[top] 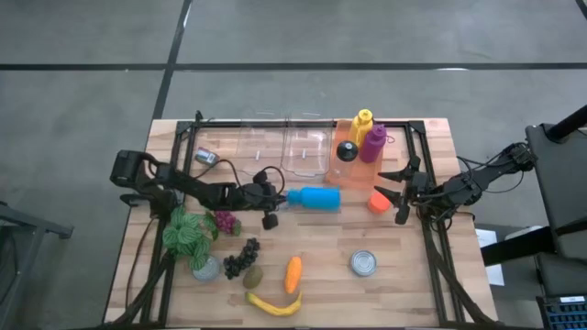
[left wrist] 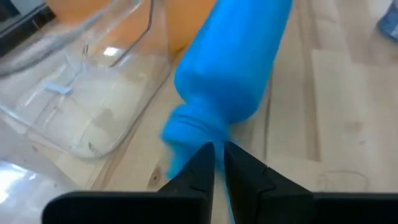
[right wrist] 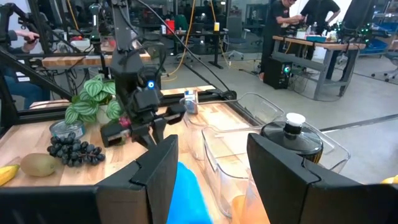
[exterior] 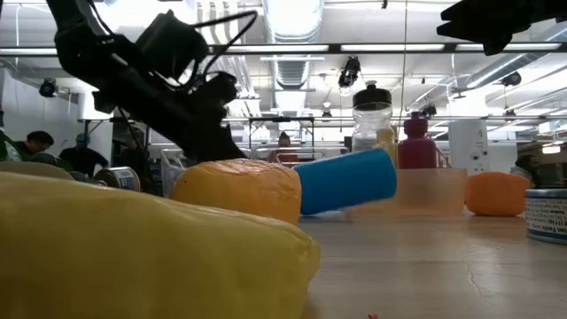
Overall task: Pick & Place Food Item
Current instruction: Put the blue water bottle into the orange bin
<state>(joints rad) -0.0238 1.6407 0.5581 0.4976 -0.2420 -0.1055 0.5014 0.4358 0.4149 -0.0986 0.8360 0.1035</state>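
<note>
**Ana:** What does the overhead camera show?

**Ben:** A wooden table. The left gripper reaches to the middle and sits at the narrow end of a blue bottle on its side, just below two clear plastic containers. The right gripper hovers at the right, fingers spread, beside an orange item. Along the front edge lie grapes, a kiwi, a carrot, a banana and a can.

**Ana:** And from table height?

**Ben:** The blue bottle is tilted, its right end raised off the wood, behind the carrot. The left arm slants down to it from the upper left.

**Ana:** The left wrist camera?

**Ben:** The two dark fingers stand nearly shut, a thin slit between them, pinched at the neck of the blue bottle. A clear container lies alongside.

**Ana:** The right wrist camera?

**Ben:** Its own fingers stand apart, holding nothing. Beyond them is the left gripper, and a plant.
</note>
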